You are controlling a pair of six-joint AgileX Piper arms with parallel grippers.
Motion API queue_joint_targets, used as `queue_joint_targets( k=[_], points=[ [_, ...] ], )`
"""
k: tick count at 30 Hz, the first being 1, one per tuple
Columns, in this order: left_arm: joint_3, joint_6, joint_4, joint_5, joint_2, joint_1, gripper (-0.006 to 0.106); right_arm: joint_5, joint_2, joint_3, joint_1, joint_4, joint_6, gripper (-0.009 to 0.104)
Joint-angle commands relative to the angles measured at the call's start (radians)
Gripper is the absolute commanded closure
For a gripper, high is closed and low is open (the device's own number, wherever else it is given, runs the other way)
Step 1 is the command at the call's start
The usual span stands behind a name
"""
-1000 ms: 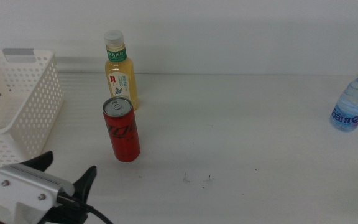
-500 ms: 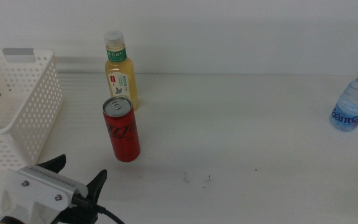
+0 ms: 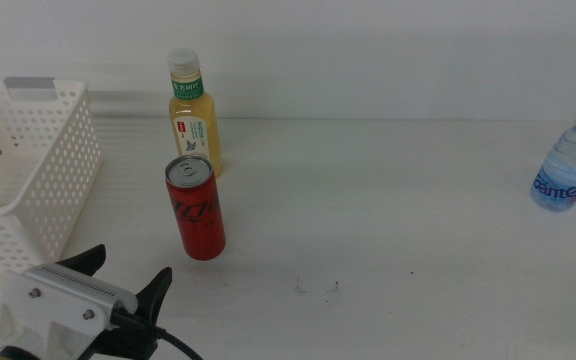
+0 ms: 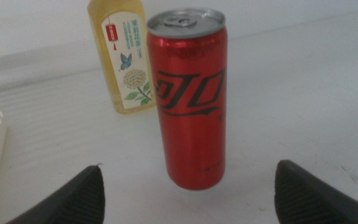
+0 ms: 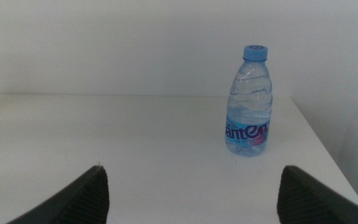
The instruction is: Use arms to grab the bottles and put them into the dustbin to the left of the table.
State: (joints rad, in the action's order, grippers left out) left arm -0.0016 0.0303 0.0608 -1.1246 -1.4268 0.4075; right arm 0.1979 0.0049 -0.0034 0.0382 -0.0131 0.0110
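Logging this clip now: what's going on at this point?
Nothing is held. The left pincer is open at the near edge of the table, lined up on the upright red can; the yellow tea bottle stands just behind it. The white dustbin sits at the left. The right pincer, open, faces the water bottle near the table's right edge.
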Motion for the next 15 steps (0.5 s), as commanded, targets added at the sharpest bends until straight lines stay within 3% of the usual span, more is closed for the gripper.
queue_joint_targets(
  k=[1,6,15],
  points=[
    [0.002,-0.012,0.021,-0.028,-0.001,0.001,0.007,-0.010,-0.005,0.003,0.001,-0.008,-0.004,0.002],
    [0.002,-0.074,0.045,-0.013,-0.003,0.001,0.007,-0.010,-0.005,0.003,0.001,-0.008,-0.004,0.002],
    [-0.081,-0.030,0.043,0.096,-0.008,0.001,0.007,-0.010,-0.005,0.003,0.001,-0.008,-0.004,0.002]
  ],
)
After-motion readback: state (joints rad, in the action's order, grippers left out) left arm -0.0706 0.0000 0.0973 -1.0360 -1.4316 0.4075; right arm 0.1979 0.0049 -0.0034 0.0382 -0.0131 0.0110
